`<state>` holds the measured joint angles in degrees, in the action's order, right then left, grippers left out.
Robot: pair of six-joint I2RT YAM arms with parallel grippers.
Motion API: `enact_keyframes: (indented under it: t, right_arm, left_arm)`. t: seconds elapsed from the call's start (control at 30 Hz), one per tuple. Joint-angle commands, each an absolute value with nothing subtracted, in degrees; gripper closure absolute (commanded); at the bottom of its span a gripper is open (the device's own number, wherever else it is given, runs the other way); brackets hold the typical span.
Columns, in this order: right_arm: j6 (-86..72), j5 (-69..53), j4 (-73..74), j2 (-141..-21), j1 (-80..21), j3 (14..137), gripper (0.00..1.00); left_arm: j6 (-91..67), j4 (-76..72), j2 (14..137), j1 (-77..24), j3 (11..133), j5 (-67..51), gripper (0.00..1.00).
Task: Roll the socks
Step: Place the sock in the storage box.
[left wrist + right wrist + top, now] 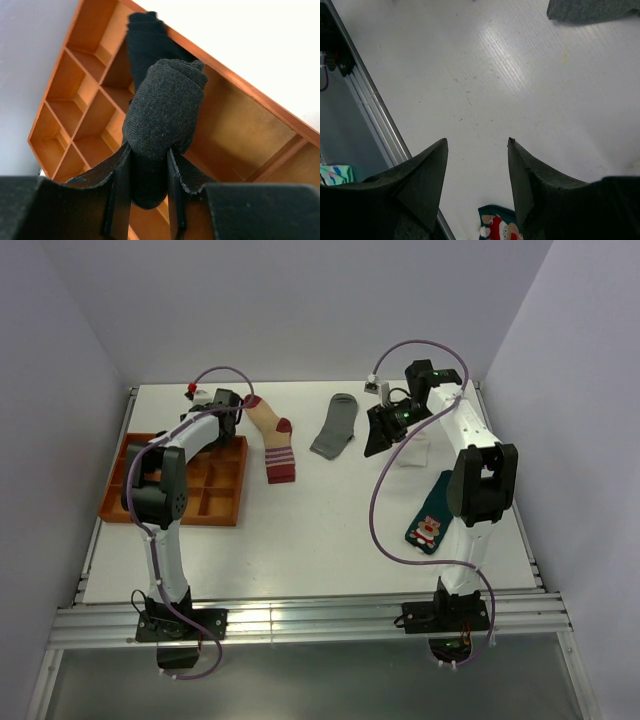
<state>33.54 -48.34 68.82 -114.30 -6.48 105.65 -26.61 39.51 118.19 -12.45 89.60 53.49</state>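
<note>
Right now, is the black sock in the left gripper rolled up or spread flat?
Rolled up: the black sock is a thick bundle clamped in the left gripper, above the orange tray.

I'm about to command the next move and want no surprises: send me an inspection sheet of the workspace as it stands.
Surface: white table, no spills seen.
Job's things: rolled black socks held above the orange tray; striped sock, grey sock and teal sock lie flat, unrolled; white sock partly hidden under the right arm.
Clutter: nothing seen.
Grippers: left pincer shut on the rolled black socks; right pincer open, empty, over the table.
Cables: left purple cable and right purple cable loop free of the socks.
Surroundings: white walls; metal rail at the near edge.
</note>
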Motion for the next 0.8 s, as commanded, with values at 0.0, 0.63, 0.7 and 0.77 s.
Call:
enact_keyframes:
  t: [0.0,0.63,0.7,0.77]
  right_arm:
    - [34.28,-49.31,68.03,-114.17,-6.15,104.77,0.42]
    - [34.1,-47.29,65.22,-111.62,-5.63,100.29,0.42]
    - [34.1,-46.94,64.95,-111.27,-5.63,99.84,0.42]
    - [34.1,-46.76,64.69,-110.83,-5.63,99.15,0.42]
  left_arm:
    - [-25.05,38.59,119.26,-12.83,91.93,51.25,1.0]
    - [-24.61,32.7,119.88,-11.96,88.6,24.79,1.0]
    - [-24.87,32.26,120.06,-11.6,88.16,22.87,1.0]
    - [-25.48,31.56,119.8,-11.43,87.1,21.71,1.0]
